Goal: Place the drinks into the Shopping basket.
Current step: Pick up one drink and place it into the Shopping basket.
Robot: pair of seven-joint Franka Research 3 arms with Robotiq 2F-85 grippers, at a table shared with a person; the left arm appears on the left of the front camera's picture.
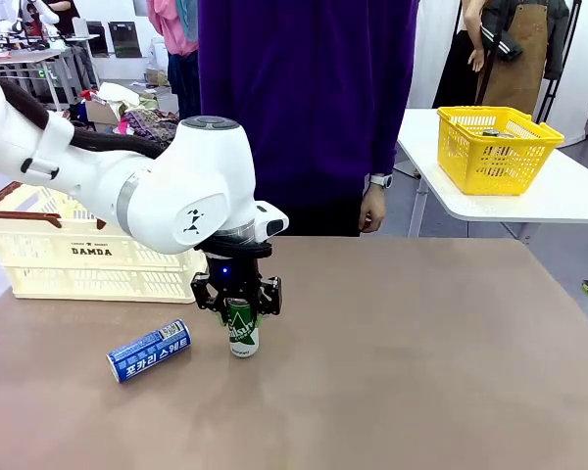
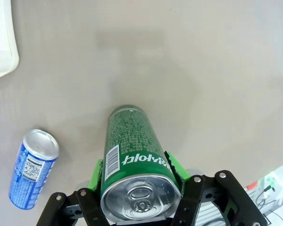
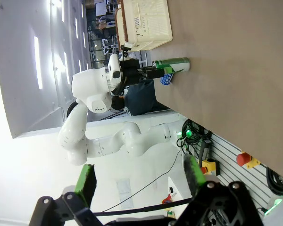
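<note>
Left gripper [image 1: 241,307] is clamped on the top of the green can [image 1: 242,335], upright on the table [image 1: 421,343] just beside the lying blue can [image 1: 149,351]. Lift straight up, clear the Shopping basket [image 1: 78,262] rim behind-left, lower inside b4 releasing. Right gripper [image 3: 139,176] gapes wide, holding nothing.

I worked in a robotics lab: my white arm [image 1: 157,191], a neighbouring table [image 1: 568,201], cables [image 3: 197,133], a red stop button [image 3: 244,158].

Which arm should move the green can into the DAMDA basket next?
Left. The left gripper is clamped on the upright green can, and the Shopping basket sits close on that side. The right gripper is open, empty and well back from the can.
</note>
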